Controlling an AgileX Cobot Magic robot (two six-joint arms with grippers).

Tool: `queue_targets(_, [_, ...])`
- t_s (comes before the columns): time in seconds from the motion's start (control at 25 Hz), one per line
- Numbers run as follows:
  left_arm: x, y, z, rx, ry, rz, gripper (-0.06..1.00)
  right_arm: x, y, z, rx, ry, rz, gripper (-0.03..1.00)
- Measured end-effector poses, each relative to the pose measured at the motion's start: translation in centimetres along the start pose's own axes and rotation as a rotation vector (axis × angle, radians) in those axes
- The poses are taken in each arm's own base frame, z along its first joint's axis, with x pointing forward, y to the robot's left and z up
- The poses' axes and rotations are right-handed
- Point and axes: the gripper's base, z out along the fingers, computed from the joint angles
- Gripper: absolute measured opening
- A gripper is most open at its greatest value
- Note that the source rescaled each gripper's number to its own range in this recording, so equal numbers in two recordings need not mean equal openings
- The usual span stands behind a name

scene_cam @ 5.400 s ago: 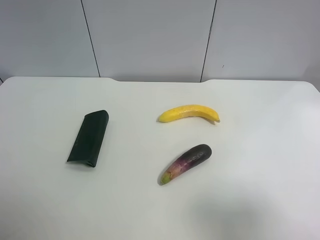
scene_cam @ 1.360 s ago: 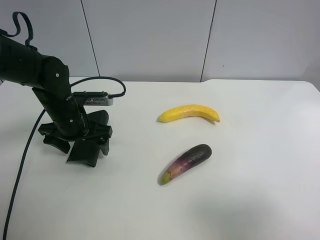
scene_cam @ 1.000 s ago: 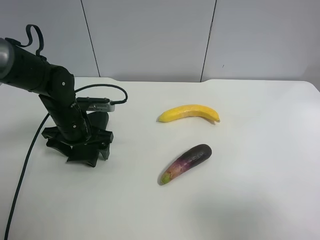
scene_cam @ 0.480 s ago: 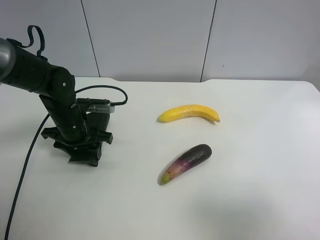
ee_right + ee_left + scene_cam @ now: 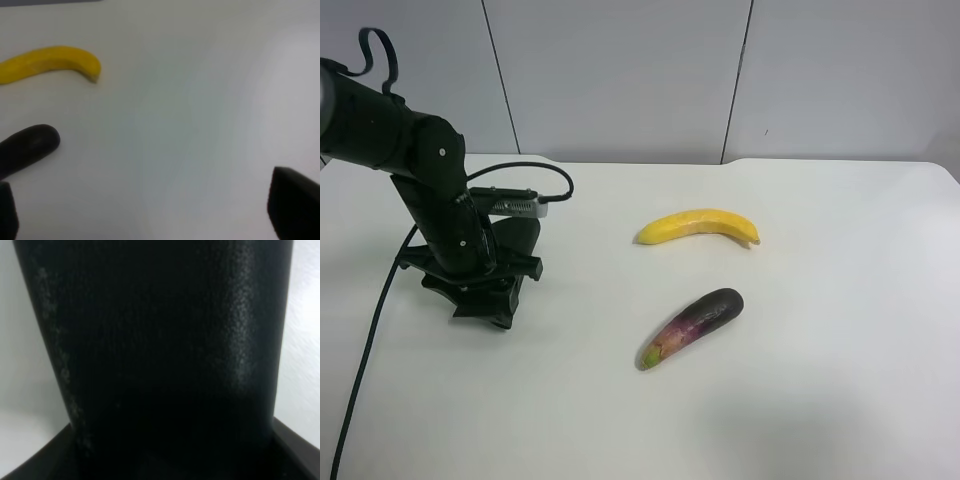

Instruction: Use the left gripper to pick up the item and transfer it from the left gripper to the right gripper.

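Near the tabletop's left edge, black wedge-fingered left gripper (image 5: 480,295) pinches flat green-black pouch case (image 5: 520,235) across its width. Case's long axis runs near-to-far.

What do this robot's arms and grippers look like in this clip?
The left arm is bulky, glossy black, with a grey connector and thick black cable. The left gripper is black with broad wedge-shaped fingers. Of the right gripper only two blunt black fingertips show; its arm is out of view.
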Motion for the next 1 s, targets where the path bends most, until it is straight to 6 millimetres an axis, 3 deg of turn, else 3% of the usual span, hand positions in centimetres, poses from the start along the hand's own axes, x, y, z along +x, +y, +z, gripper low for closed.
queue_targets(0.36, [0.2, -0.5, -5.9, 0.047, -0.020, 0.104, 0.15, 0.0, 0.0, 0.0, 0.000, 0.000, 0.000, 1.00])
queue_targets(0.48, [0.5, -0.9, -7.0, 0.056, -0.037, 0.142, 0.14, 0.0, 0.0, 0.0, 0.000, 0.000, 0.000, 1.00])
queue_targets(0.72, [2.3, -4.0, -9.6, 0.079, -0.092, 0.278, 0.13, 0.0, 0.0, 0.0, 0.000, 0.000, 0.000, 1.00])
queue_targets(1.0, [5.4, -8.9, -10.1, 0.106, -0.078, 0.511, 0.12, 0.0, 0.0, 0.0, 0.000, 0.000, 0.000, 1.00])
